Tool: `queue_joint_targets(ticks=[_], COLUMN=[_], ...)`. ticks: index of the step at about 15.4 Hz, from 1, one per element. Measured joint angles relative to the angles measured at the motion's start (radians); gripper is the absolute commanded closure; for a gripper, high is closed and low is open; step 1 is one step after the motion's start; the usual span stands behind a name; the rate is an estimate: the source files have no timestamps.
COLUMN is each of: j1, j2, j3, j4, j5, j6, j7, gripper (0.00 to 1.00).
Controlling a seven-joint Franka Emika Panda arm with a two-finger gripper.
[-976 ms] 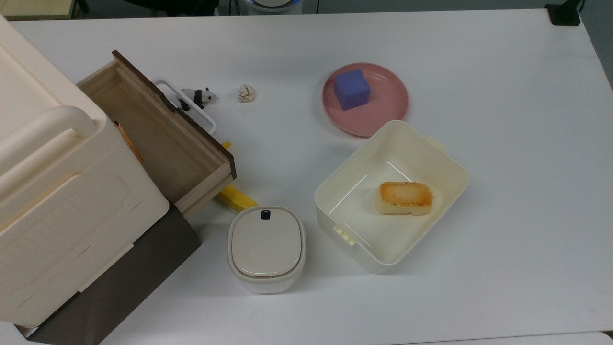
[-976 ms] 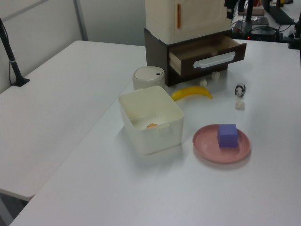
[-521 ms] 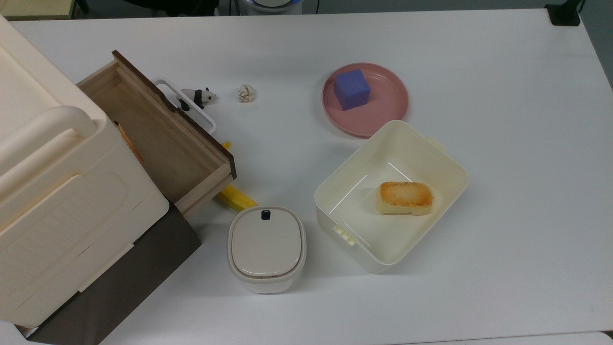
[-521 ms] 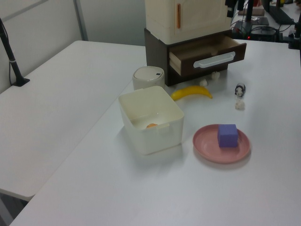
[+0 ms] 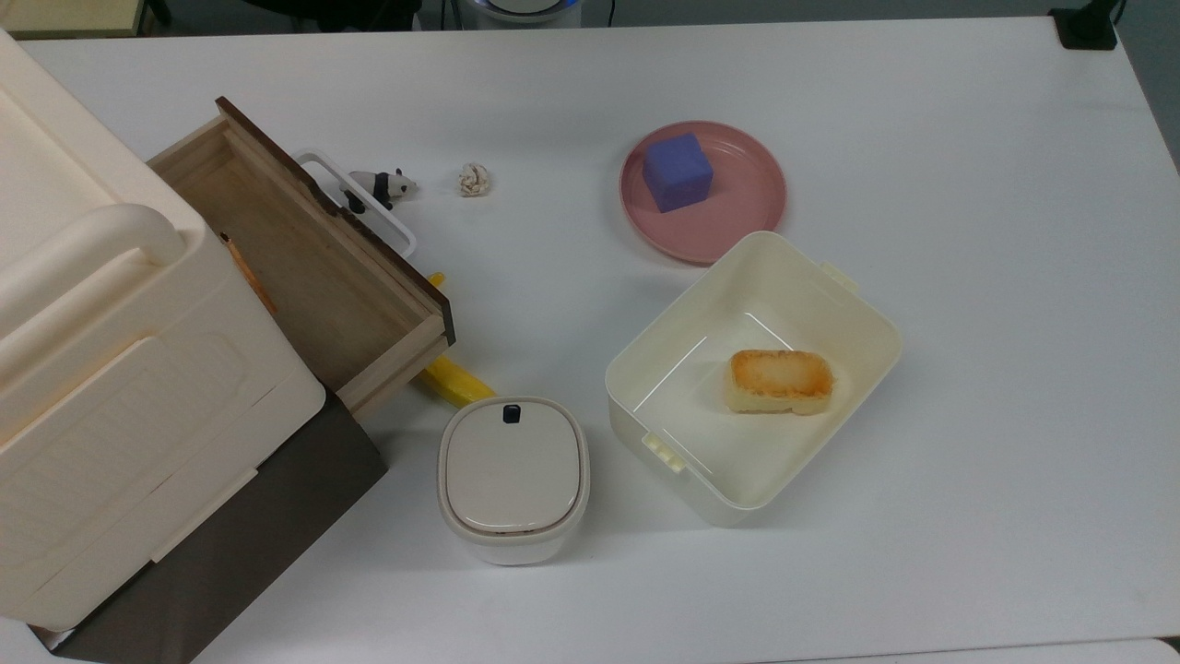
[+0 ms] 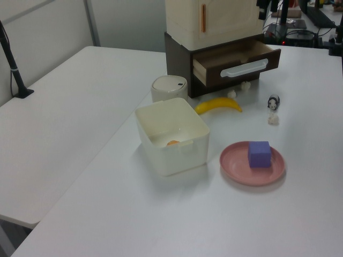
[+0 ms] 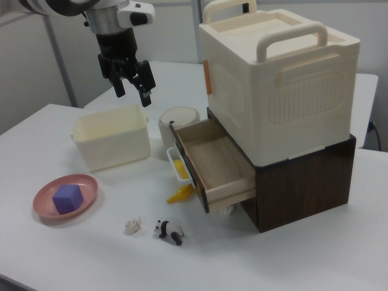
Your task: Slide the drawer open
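Drawer: the drawer stands pulled well out of the dark brown cabinet, at about 9 o'clock in the top view; its light-wood tray looks bare inside.
Handle: the white loop handle sits on the dark front panel, facing the middle of the desk.
Tool: the tool hangs in the air in the right view, at about 11 o'clock, above the cream open bin and well apart from the drawer; its two fingers stand apart and hold nothing.
Cream box: a cream plastic box with thick handles rests on top of the cabinet.
Banana: a yellow banana lies on the desk, partly under the drawer's front in the top view.
Lidded pot: a small cream container with a closed lid stands just beside the banana, at 6 o'clock in the top view.
Bin contents: a toasted piece of bread lies inside the bin.
Plate: a pink plate carries a purple cube, at 12 o'clock from the bin in the top view.
Small items: a panda figure stands just beside the handle; a crumpled white scrap lies near it.
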State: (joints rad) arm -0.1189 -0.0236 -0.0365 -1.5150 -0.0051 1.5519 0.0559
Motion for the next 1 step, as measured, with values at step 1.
queue_joint_targets(ticks=[1], j1=[0.001], j2=[0.000], j3=[0.000], j4=[0.000], j5=[0.000], j6=[0.000], j7=[0.000], gripper=[0.00])
